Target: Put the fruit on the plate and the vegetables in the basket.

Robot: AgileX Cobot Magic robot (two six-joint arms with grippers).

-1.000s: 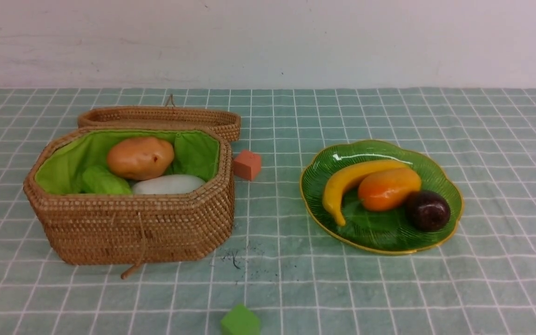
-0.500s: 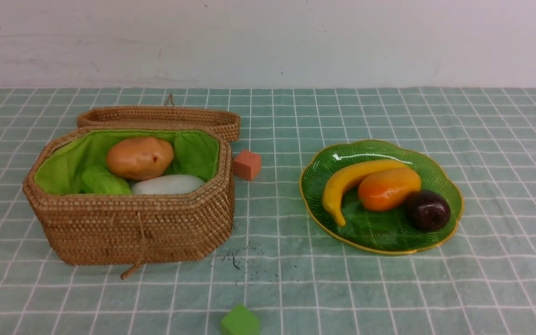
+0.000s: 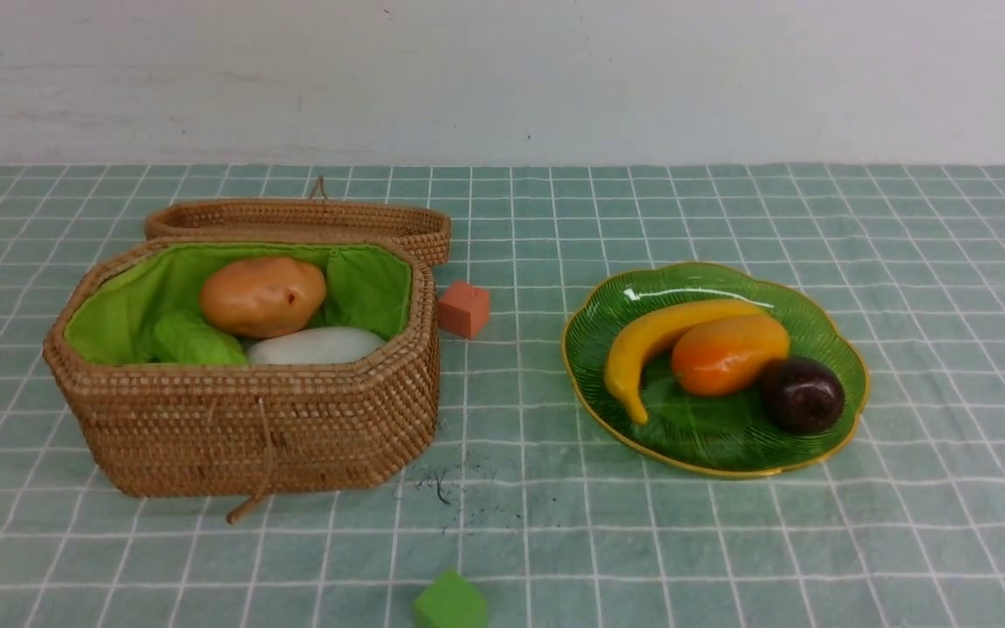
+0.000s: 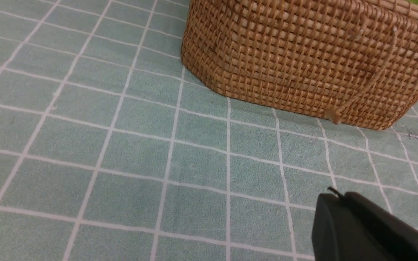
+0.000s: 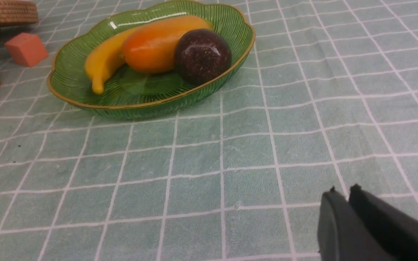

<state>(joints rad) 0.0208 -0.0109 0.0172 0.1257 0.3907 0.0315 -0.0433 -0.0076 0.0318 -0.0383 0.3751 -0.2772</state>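
Three fruit: banana (image 3: pixel 646 344), mango (image 3: pixel 728 354), mangosteen (image 3: pixel 802 394) lay on the plate (image 3: pixel 834 358), right side of worktop (image 3: pixel 555 541).
Basket (image 3: pixel 249 427): left side, held potato (image 3: pixel 263 296), radish (image 3: pixel 315 346).
My left tool (image 4: pixel 339 203): pressed together.
My right tool (image 5: pixel 341 197): pressed together.

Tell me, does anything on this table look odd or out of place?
Little does. Two loose cubes, an orange one beside the basket and a green one at the near edge, belong nowhere. Dark specks smudge the cloth.
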